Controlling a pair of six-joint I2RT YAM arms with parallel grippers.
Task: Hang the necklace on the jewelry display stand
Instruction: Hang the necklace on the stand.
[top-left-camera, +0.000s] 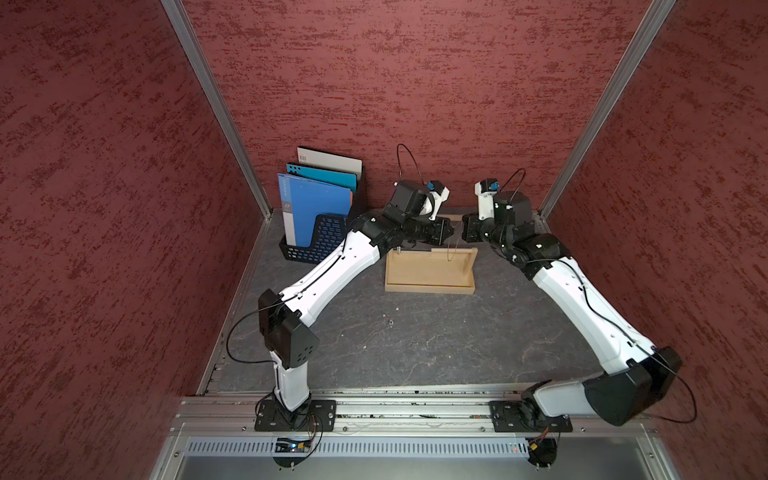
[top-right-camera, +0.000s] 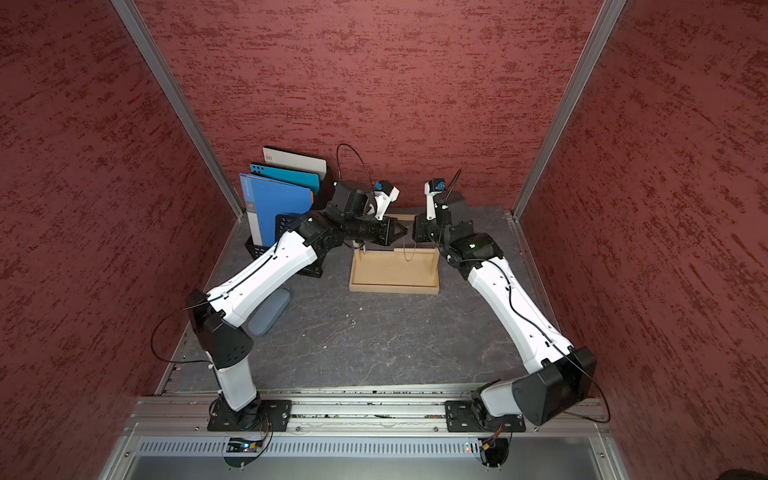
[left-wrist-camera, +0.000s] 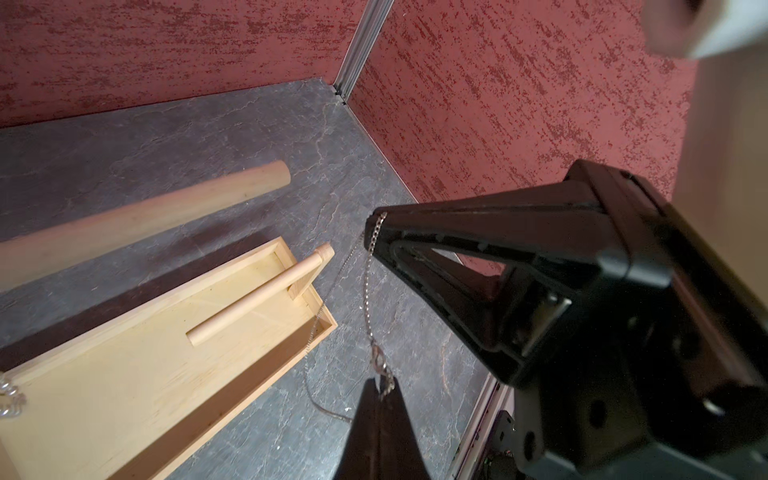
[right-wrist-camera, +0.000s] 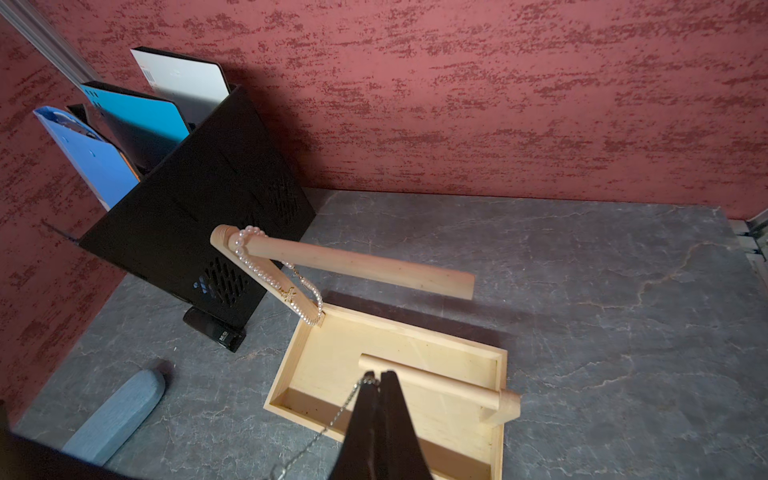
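Aloft, the necklace (left-wrist-camera: 366, 297) hangs pinched between left hand (left-wrist-camera: 380, 388) and right hand (right-wrist-camera: 377, 377).

necklace (left-wrist-camera: 367, 291): thin silver chain with clasp, lifted, a short stretch pinched between left gripper (left-wrist-camera: 380, 386) and right gripper (left-wrist-camera: 375, 222), the rest drooping in a loop by the tray's end | stand (right-wrist-camera: 399, 328): pale wood, upright, shallow tray, tall post with long arm, short post with bar, at the back of the table (top-left-camera: 415, 345)
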